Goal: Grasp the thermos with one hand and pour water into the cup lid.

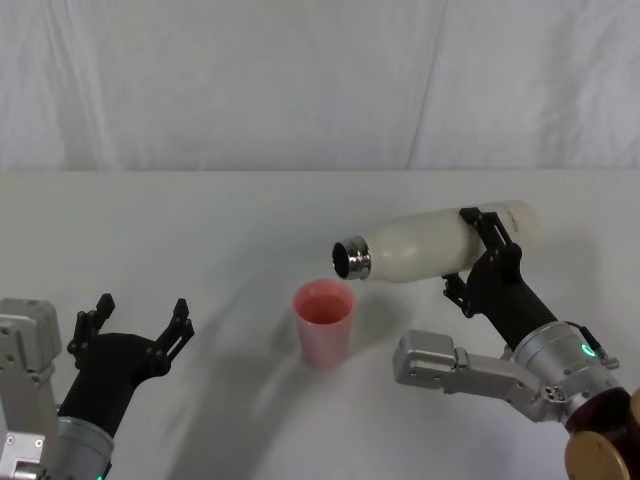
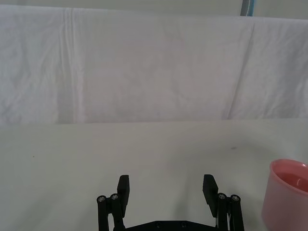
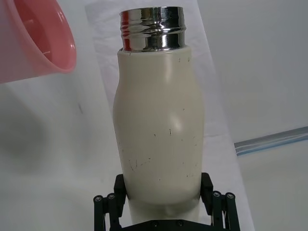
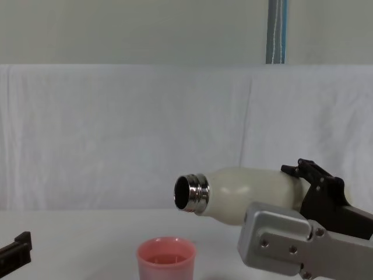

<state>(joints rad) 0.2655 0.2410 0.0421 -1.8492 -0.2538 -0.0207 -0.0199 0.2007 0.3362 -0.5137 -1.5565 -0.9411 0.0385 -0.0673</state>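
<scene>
**Cream thermos held on its side above the pink cup**

Cream-white and matte, the tall cylindrical thermos [image 1: 440,243] lies almost level in the air, its shiny threaded steel neck [image 1: 352,258] open and turned toward the robot's left. The right gripper [image 1: 484,246] clamps the bottle near its base, one black finger [image 1: 486,231] wrapped over the upper side of the body; in the right wrist view both fingers press against the bottle's lower flanks. The mouth hangs just above and slightly to the right of the small pink plastic cup lid [image 1: 324,322], which stands upright on the white table [image 1: 200,220]. In the chest view the neck sits clear above the cup's rim, not touching it. The inside of the cup looks pink and glossy; whether liquid is in it cannot be told for certain.

Small dark scuffs mark the bottle's body in the right wrist view, but no brand, label or readable writing shows on the bottle or the cup.

Over at the near left edge of the table, the left gripper [image 1: 138,318] rests low with its fingers spread wide apart, holding nothing, well apart from the cup. White cloth [image 1: 320,80] hangs behind the table.
</scene>
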